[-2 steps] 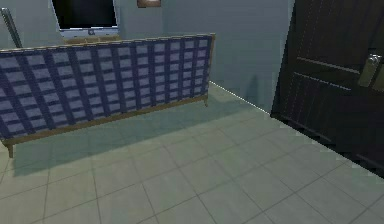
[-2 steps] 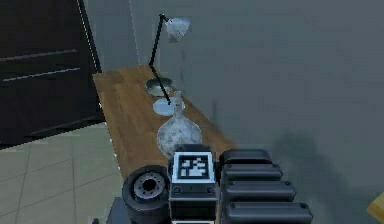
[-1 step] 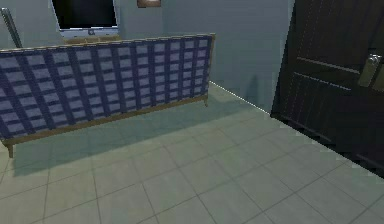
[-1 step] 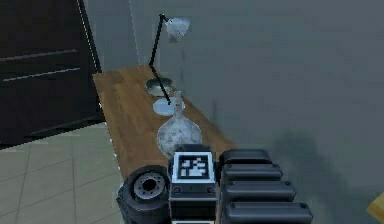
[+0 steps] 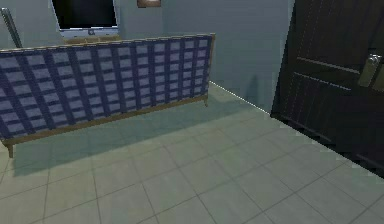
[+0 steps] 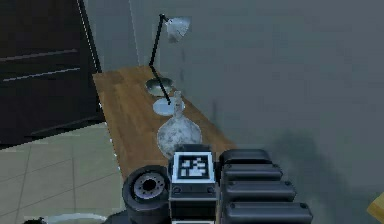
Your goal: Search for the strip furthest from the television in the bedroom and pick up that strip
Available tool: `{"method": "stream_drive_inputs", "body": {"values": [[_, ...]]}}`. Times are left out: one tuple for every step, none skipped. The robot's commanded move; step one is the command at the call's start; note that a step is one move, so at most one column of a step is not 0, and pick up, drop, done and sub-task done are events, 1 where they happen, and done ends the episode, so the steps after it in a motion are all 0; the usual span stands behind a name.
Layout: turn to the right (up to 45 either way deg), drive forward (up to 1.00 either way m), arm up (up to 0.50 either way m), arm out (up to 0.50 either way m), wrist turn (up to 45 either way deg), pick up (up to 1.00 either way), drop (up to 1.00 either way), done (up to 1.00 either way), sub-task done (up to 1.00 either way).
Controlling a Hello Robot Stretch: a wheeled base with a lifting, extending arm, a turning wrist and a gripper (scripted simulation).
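Pale tiled floor meets blue-grey walls and a dark panelled door. A blue checked sofa stands by the wall; a wooden bench carries a lamp and vase

Blue checked sofa standing by the wall, dark door, lamp and glass vase standing along wooden table's wall-side edge.

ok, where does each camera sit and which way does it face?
Forward view: on the robot, facing ahead and somewhat down at blue plaid furniture, a television, tiled floor; none of the robot's body.
Arm side view: on the body, facing sideways at a wooden table with lamp and glass vase; dark arm segments and marked white square at bottom.
Shared: probably the dark door.
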Motion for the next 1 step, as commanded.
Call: {"method": "stream_drive_inputs", "body": {"values": [[0.0, 0.00, 0.00, 0.00, 45.0, 0.00, 0.00, 0.00, 0.00]]}}
